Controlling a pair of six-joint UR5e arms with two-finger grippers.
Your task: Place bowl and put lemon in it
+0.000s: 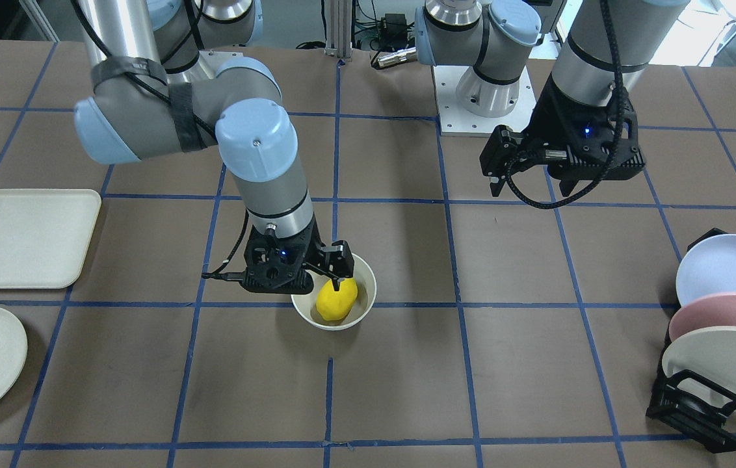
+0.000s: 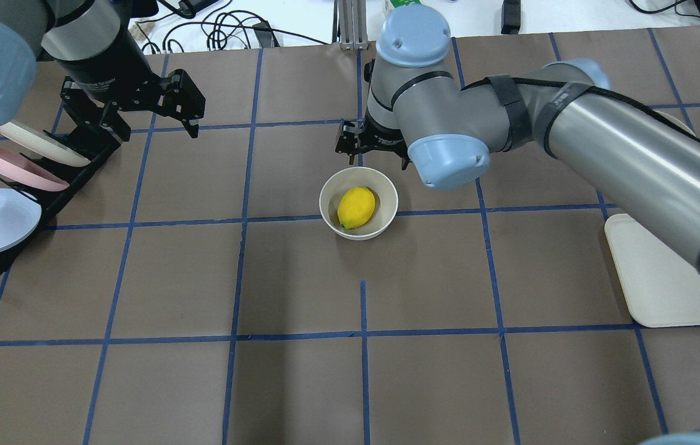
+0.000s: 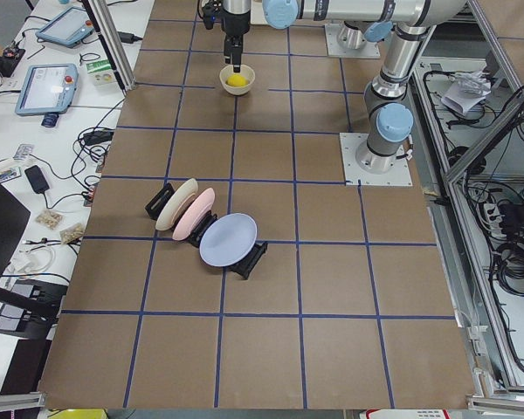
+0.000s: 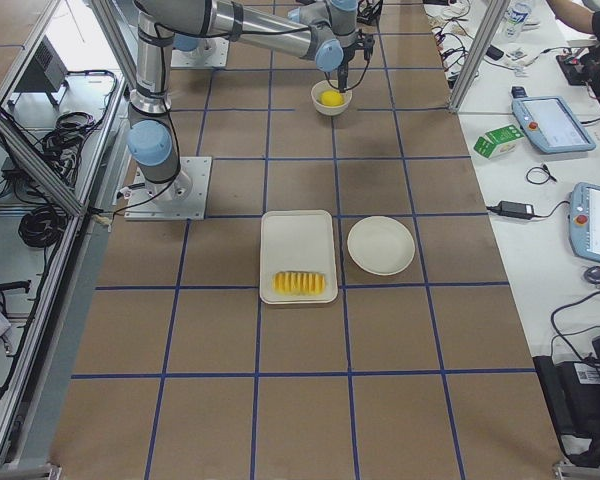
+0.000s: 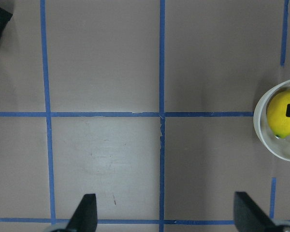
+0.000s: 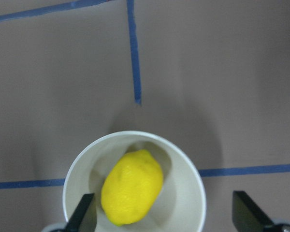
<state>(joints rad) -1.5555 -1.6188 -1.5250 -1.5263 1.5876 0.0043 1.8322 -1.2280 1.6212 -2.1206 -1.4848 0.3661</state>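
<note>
Brown gridded table (image 2: 201, 278), lemon (image 2: 356, 207) in bowl (image 2: 388, 201)

The yellow lemon (image 2: 356, 207) lies inside the upright cream-white bowl (image 2: 329, 210) mid-table.

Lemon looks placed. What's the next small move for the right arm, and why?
Probably lift the right gripper further up, away from the bowl. The lemon lies inside the bowl, and the gripper's jaws stand wide open well above it, gripping nothing, so only withdrawal seems left.
</note>
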